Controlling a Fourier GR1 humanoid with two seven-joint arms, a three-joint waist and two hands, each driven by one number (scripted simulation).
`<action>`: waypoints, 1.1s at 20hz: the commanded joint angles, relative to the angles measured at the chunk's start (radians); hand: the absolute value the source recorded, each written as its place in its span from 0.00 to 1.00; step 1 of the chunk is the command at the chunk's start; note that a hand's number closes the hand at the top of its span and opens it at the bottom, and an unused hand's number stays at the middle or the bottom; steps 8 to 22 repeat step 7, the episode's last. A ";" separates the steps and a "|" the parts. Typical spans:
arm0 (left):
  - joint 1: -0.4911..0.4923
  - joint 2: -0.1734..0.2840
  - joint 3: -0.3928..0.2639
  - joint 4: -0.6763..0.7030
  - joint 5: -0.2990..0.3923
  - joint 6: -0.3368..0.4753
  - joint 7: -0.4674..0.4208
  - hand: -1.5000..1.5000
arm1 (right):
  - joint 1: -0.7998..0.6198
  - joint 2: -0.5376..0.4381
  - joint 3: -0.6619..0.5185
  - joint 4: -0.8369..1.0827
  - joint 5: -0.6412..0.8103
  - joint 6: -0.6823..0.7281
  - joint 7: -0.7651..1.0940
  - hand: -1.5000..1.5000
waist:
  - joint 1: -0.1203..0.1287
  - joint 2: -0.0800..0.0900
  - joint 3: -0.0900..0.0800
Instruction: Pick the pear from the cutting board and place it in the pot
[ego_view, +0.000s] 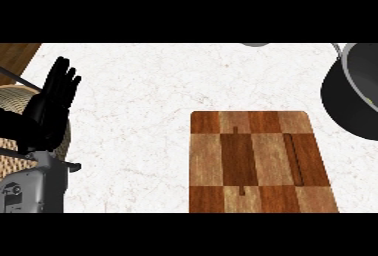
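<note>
At the far left the left hand (53, 102) stands with fingers straight and spread upward, resting and holding nothing, its grey forearm rising from the lower edge. Behind it a woven, basket-like thing (16, 97) is mostly hidden by the hand and cut off at the left edge, so what it is cannot be said for sure. The white counter (140, 100) runs across the middle. Right of centre lies the checkered wooden cutting board (258, 160), and its visible top is bare; no pear shows on it. At the far right the dark pot (354, 95) is cut off by the edge, with a small pale yellowish patch just inside its rim that may be the pear, though too little shows to be certain. The right hand is not in view, so its fingers cannot be judged. My reading is that the placing is either done or nearly so; the next move calls only for confirming the fruit sits in the pot. A grey sliver at the top edge is unidentifiable.
</note>
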 joint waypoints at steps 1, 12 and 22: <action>0.004 -0.005 -0.011 -0.001 -0.003 -0.002 -0.001 0.50 | 0.009 -0.044 -0.009 -0.007 -0.013 0.175 -0.104 0.00 | 0.003 0.004 0.002; -0.002 0.004 -0.008 -0.007 0.012 -0.015 0.006 0.50 | 0.041 -0.049 -0.009 -0.027 -0.024 0.185 -0.080 0.00 | 0.008 0.005 0.004; -0.002 0.004 -0.008 -0.007 0.012 -0.015 0.006 0.50 | 0.041 -0.049 -0.009 -0.027 -0.024 0.185 -0.080 0.00 | 0.008 0.005 0.004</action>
